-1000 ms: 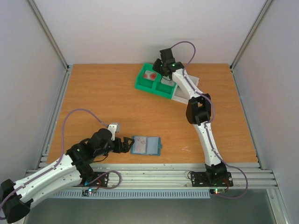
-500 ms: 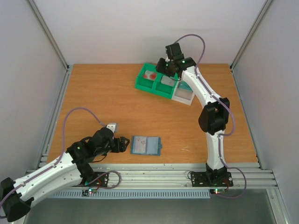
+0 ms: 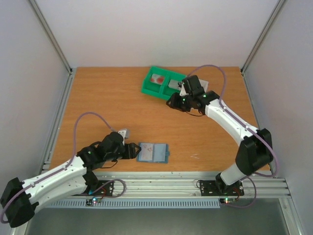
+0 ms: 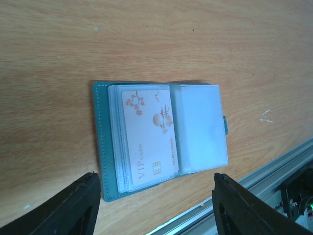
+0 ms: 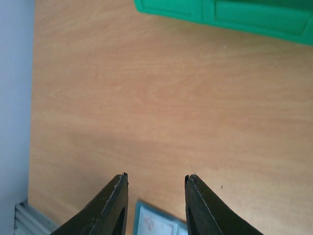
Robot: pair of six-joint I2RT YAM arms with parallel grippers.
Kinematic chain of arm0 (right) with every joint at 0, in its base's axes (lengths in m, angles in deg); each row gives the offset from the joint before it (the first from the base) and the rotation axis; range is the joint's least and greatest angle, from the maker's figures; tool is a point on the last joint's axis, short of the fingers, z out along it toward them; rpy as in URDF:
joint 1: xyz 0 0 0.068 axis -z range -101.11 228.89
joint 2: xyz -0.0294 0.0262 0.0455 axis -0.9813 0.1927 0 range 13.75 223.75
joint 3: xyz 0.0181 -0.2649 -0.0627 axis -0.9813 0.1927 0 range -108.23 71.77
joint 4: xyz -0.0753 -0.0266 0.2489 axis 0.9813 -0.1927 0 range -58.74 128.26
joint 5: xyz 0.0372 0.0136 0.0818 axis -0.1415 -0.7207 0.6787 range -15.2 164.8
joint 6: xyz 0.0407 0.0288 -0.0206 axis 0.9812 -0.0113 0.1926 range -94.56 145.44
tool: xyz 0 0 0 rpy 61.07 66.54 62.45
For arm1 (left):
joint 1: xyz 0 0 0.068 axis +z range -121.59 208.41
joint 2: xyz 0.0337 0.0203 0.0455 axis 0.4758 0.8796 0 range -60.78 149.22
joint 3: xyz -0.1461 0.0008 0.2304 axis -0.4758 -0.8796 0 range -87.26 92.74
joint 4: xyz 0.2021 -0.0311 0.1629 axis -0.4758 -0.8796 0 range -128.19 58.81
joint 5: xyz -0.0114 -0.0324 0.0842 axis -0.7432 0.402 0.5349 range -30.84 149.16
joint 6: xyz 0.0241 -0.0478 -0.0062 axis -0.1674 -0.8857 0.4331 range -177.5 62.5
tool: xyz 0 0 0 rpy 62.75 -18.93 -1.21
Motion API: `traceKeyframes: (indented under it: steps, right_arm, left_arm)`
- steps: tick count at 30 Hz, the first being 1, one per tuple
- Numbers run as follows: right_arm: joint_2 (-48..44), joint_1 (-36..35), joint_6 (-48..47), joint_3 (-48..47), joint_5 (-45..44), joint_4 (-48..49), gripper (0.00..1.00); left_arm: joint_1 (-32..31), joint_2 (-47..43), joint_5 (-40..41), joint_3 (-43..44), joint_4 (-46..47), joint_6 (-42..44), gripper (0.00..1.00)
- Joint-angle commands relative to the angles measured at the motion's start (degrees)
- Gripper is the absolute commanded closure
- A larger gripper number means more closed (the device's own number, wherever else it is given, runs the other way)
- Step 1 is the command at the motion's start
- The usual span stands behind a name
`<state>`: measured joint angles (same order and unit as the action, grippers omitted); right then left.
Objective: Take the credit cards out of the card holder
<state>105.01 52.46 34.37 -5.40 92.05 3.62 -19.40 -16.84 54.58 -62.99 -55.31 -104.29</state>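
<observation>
The card holder (image 3: pixel 153 152) lies open on the table near the front edge, a blue-grey bifold. In the left wrist view the card holder (image 4: pixel 105 147) shows a white VIP card (image 4: pixel 146 134) with red marks in its left clear sleeve; the right sleeve looks empty. My left gripper (image 3: pixel 131 151) is open just left of it, and in its own view the left gripper (image 4: pixel 155 175) straddles its near edge. My right gripper (image 3: pixel 172 102) is open and empty over bare table in front of the tray. In the right wrist view the right gripper (image 5: pixel 156 176) points at the holder (image 5: pixel 156 224).
A green tray (image 3: pixel 161 84) stands at the back centre, holding a white card with red marks (image 3: pixel 157 79) and a grey card (image 3: pixel 173 86). Its white compartment (image 3: pixel 204 82) is mostly hidden by my right arm. The tray's wall (image 5: pixel 220 12) shows in the right wrist view.
My right arm has swung from over the tray up and forward to above the table in front of it. My left gripper has edged right, closer to the card holder.
</observation>
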Motion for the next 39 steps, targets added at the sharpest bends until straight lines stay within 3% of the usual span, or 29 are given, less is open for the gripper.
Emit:
traceKeyframes:
  steps: [1,8,20,39]
  right_arm:
    - [-6.0,-1.3,1.0,6.6,3.9,4.0,0.68]
    - [-11.8,-3.1,-0.3,15.7,7.5,4.4,0.69]
    - [-15.4,-9.6,0.7,28.3,10.0,10.1,0.69]
    - [-6.9,-20.1,4.2,34.0,8.6,20.1,0.73]
  left_arm:
    - [0.5,3.0,-3.4,-1.8,9.7,-2.1,0.38]
    - [0.5,11.1,-5.8,-3.6,19.7,-4.6,0.45]
    - [0.5,17.8,-6.8,-3.5,20.3,-5.1,0.59]
    - [0.4,21.7,-8.9,-5.7,26.9,-7.5,0.67]
